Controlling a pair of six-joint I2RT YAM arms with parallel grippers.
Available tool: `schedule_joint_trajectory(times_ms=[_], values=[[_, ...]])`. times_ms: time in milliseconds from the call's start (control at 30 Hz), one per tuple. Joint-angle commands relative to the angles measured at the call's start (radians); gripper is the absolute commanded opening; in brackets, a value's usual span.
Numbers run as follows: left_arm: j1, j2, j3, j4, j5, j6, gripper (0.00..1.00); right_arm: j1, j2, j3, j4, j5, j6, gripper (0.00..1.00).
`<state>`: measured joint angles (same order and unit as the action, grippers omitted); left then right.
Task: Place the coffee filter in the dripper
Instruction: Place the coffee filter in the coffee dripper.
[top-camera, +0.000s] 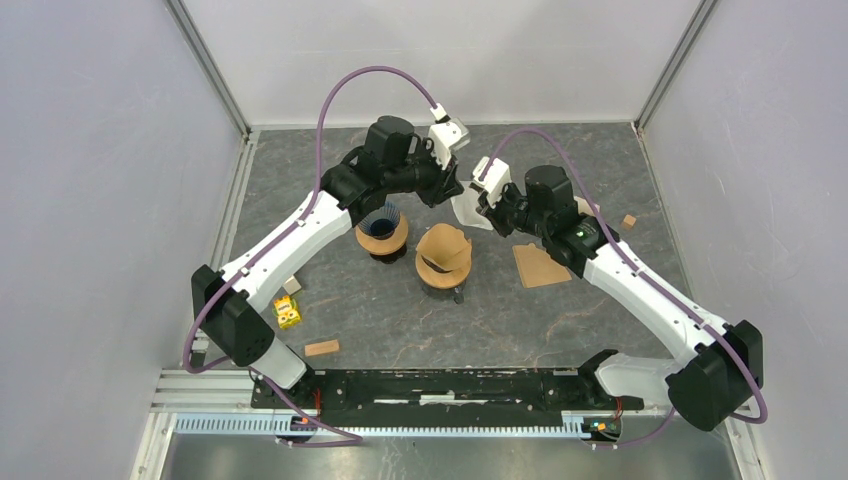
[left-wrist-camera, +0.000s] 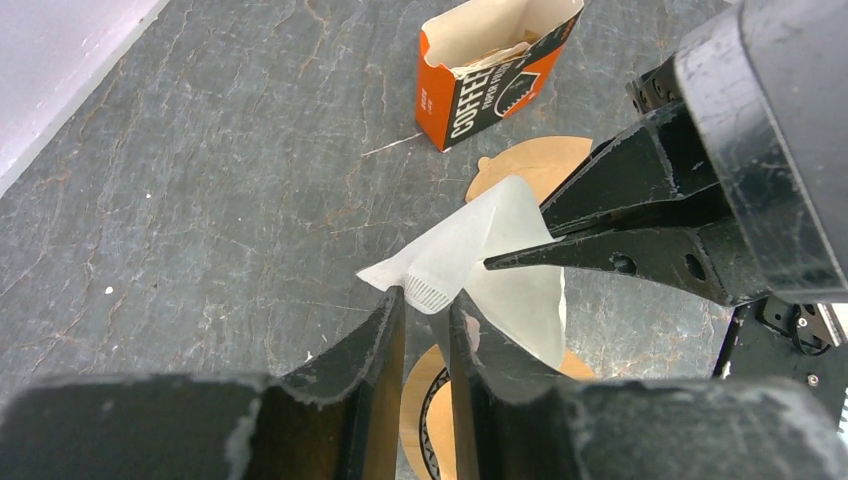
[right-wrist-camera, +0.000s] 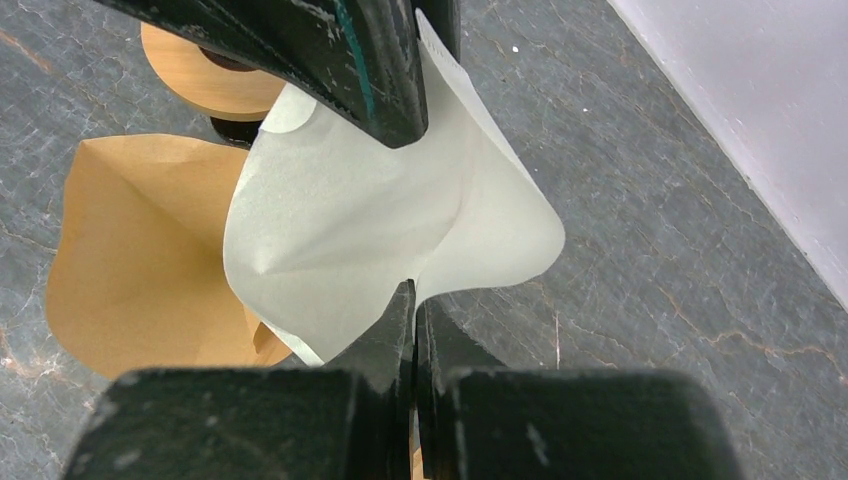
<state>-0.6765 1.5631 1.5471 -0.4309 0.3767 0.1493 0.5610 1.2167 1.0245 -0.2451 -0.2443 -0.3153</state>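
A dark ribbed cone dripper with a round tan collar (top-camera: 382, 236) stands to the left on the grey, veined stone-look tabletop (top-camera: 400, 320). Beside it, a second dripper holds a crumpled brown paper cone (top-camera: 443, 252). Just right of these, the thin white paper coffee filter (right-wrist-camera: 380, 230) is held in the air. The left end effector (left-wrist-camera: 428, 300) has its fingers slightly apart around the filter's crimped corner. The right end effector (right-wrist-camera: 414, 300) is pinched closed on its edge.
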Motion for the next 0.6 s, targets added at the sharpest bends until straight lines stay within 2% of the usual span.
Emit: schedule_joint_trajectory(times_ms=[0,100,267,300,567], values=[[-0.009,-0.022,-0.002,0.049,0.005,0.028,0.26,-0.002,0.003,0.044,0.02,-0.009,0.003,0.0],[-0.009,-0.027,-0.006,0.071,-0.055,-0.004,0.24,-0.002,0.0,0.039,0.023,-0.008,-0.001,0.0],[-0.013,-0.017,-0.005,0.083,-0.136,-0.08,0.48,0.002,-0.005,0.041,0.031,0.007,0.008,0.0],[-0.014,-0.013,-0.005,0.082,-0.145,-0.098,0.5,0.005,-0.006,0.04,0.034,0.014,0.011,0.0],[-0.02,0.036,0.039,0.045,-0.182,-0.171,0.57,0.034,-0.006,0.052,0.024,0.096,0.006,0.0]])
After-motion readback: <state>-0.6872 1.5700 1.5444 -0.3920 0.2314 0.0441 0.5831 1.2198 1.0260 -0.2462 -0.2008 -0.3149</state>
